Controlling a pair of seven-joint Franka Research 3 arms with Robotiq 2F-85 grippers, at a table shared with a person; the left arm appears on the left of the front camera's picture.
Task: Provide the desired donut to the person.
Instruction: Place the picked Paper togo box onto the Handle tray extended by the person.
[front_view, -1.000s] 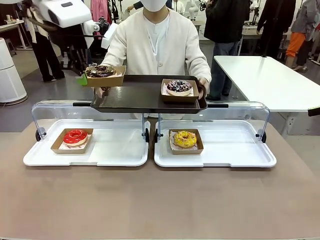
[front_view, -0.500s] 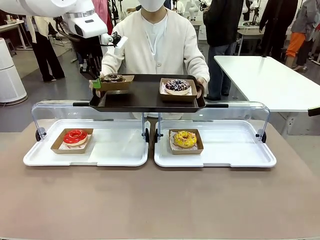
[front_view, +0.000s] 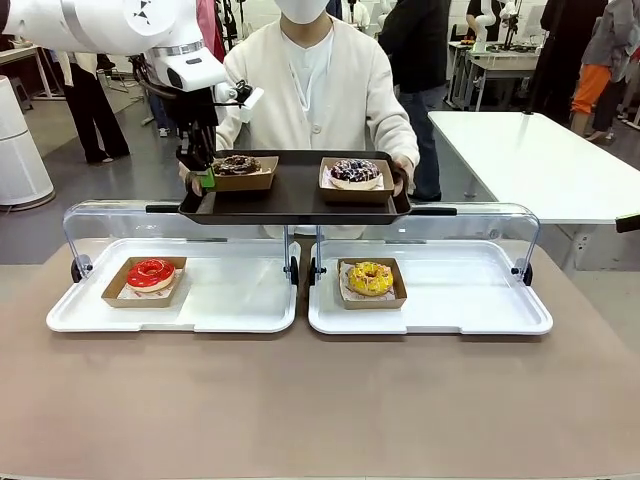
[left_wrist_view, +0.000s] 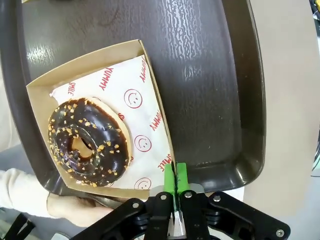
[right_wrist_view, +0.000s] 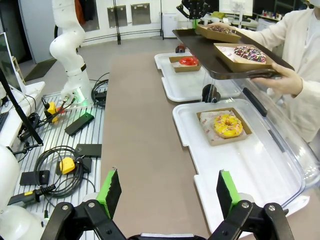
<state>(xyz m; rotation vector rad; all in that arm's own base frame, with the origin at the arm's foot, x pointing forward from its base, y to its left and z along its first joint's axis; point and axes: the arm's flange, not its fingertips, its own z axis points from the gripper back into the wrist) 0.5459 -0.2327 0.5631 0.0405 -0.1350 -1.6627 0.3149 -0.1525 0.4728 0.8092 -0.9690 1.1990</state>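
Chocolate donut (left_wrist_view: 89, 141) in its paper box (left_wrist_view: 102, 120) sits on the dark tray (front_view: 294, 192) the person (front_view: 318, 82) holds above the tabletop (front_view: 320, 400). Left end effector (left_wrist_view: 174, 184): green pads pinched on the box's edge. Right end effector (right_wrist_view: 169, 192) hangs near the tabletop, fingers wide apart.

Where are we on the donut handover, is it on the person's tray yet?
Done: the chocolate donut's box sits on the dark tray the person holds. In hand: the left tool pinches the box's wall. Left: release and retreat. The right tool is open.
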